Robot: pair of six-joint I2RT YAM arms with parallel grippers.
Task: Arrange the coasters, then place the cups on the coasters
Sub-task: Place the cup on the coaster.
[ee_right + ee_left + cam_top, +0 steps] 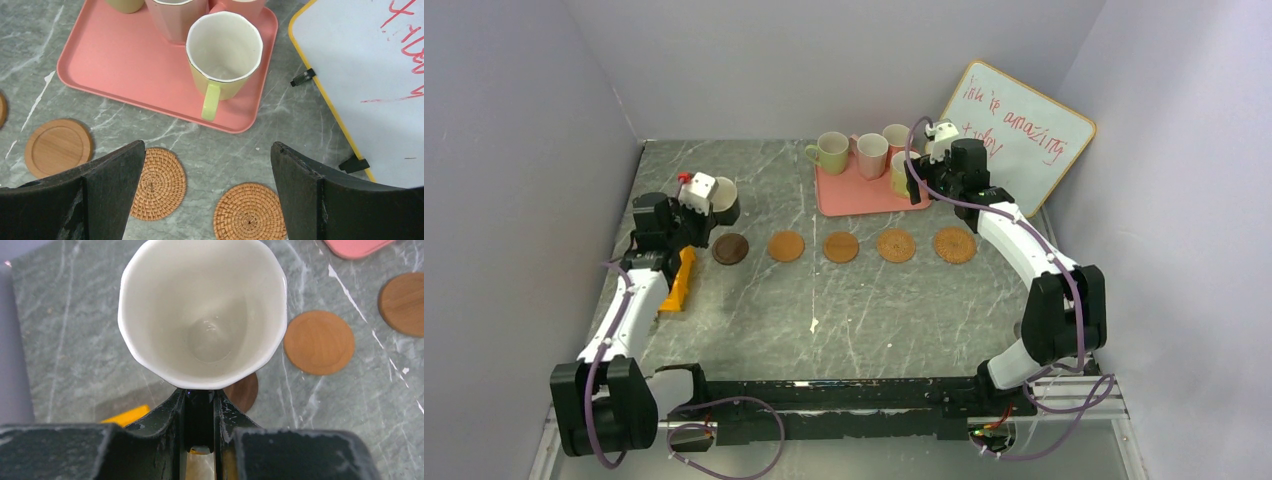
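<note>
Left tool (200, 396): closed on the near side of the dark cup (200, 315).
Dark cup: pale inside, just behind the dark coaster (730, 248); contact with the desk (754, 310) could not be told.
Right tool (207, 192): jaws stood wide apart, empty, above the pink tray's (110, 65) near edge.
Tan coasters (841, 246): four lay in a row right of the dark coaster.
Other cups (871, 155): four stood on the tray.

Smooth grey-veined stone is shown by the worktop (754, 300). Glossy glaze is seen inside the cup (202, 310). Rough rattan: woven coasters (249, 212); smooth grained wood: wooden coasters (319, 342); smooth pink plastic: tray (115, 60).
</note>
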